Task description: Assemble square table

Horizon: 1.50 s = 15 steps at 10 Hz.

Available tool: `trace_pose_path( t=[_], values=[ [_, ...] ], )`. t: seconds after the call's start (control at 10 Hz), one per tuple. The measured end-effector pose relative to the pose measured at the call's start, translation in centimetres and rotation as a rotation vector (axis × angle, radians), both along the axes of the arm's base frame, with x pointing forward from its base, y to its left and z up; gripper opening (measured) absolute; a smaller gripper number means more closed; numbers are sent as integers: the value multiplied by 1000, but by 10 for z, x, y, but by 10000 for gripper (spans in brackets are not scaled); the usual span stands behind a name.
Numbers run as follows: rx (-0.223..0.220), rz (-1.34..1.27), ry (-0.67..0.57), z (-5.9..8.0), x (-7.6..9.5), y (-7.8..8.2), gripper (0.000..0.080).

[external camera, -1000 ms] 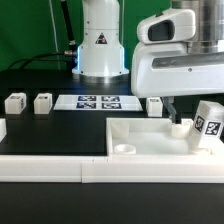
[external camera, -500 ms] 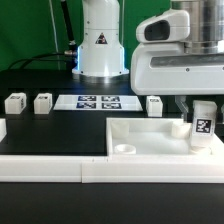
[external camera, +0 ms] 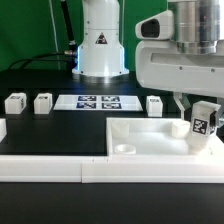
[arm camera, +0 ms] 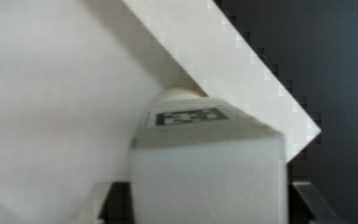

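The white square slab (external camera: 150, 139) with a raised rim lies on the black table at the exterior view's right, a round socket near its front corner. My gripper (external camera: 203, 124) is shut on a white tagged leg (external camera: 204, 122) and holds it tilted over the slab's front right corner. In the wrist view the leg (arm camera: 202, 160) fills the space between my fingers, its tag facing the camera, with the slab's rim (arm camera: 211, 60) running behind it. Three more tagged legs (external camera: 14, 102) (external camera: 43, 102) (external camera: 155, 105) stand on the table.
The marker board (external camera: 95, 101) lies flat behind the slab. A long low white border wall (external camera: 50, 167) runs along the front edge. The robot base (external camera: 100, 45) stands at the back. Another small white piece (external camera: 2, 128) sits at the far left.
The gripper has closed and the held leg has tipped at an angle over the slab's right corner.
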<state>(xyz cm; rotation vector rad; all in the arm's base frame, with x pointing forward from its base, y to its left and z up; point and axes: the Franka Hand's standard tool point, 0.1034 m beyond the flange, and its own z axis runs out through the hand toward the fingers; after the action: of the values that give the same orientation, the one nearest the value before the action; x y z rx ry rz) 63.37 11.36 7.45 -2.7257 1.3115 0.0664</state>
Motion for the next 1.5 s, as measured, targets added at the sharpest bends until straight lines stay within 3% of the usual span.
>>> trace_pose_path(
  t=[0.6, 0.8, 0.9, 1.0, 1.5],
  values=[
    [126, -651, 46, -3, -3, -10, 294],
    [122, -577, 34, -3, -3, -9, 294],
    [98, -417, 18, -1, -3, -6, 482],
    [98, -279, -14, 2, 1, -2, 603],
    [75, 170, -86, 1, 0, -1, 649]
  ],
)
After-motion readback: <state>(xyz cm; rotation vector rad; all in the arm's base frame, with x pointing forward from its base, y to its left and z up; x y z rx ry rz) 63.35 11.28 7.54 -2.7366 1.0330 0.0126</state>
